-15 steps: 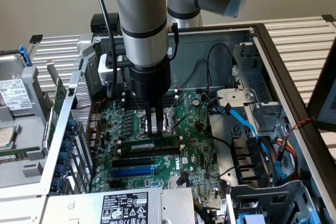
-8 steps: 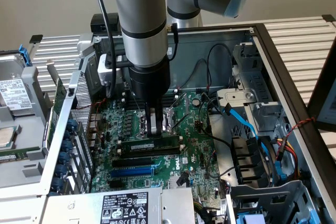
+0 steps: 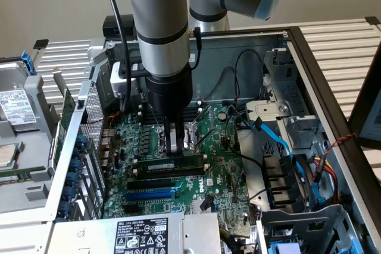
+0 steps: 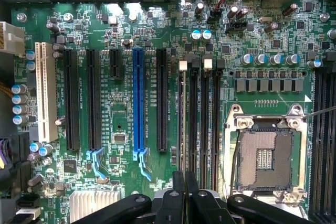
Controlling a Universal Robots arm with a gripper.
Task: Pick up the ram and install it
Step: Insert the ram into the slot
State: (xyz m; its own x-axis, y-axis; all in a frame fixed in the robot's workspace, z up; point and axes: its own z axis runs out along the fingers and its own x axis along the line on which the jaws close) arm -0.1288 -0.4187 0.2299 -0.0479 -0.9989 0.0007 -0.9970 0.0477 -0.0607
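Setting: open desktop computer case (image 3: 309,57) lying on its side on a slatted metal bench (image 3: 345,40), with a plain beige wall behind. All places are referenced to the blue expansion slot (image 3: 152,194).

- Toward the exterior view's left of the blue slot: perforated case wall (image 3: 89,117), well apart from the work.
- Past the blue slot, on its CPU socket (image 4: 265,156) side, with one black expansion slot (image 4: 162,98) between: the ram (image 3: 169,163). It is a green stick with a white label, standing on edge in the memory slot closest to the blue slot. It looks level along its length.
- Directly over the ram, near mid-length: gripper (image 3: 177,149). The fingers are drawn together and the tips meet the stick's top edge. Cannot tell whether they pinch that edge or merely bear on it.
- Toward the exterior view's right, well apart from the blue slot: blue data cable (image 3: 277,141) and loose black wiring, clear of the memory slots.

Judgement: the step in hand is seating.
- The force should run straight down into the slot and be centred on the stick, which should be kept upright.
- An off-centre push would likely tip one end high.
- End latch (image 4: 182,65): state not readable.
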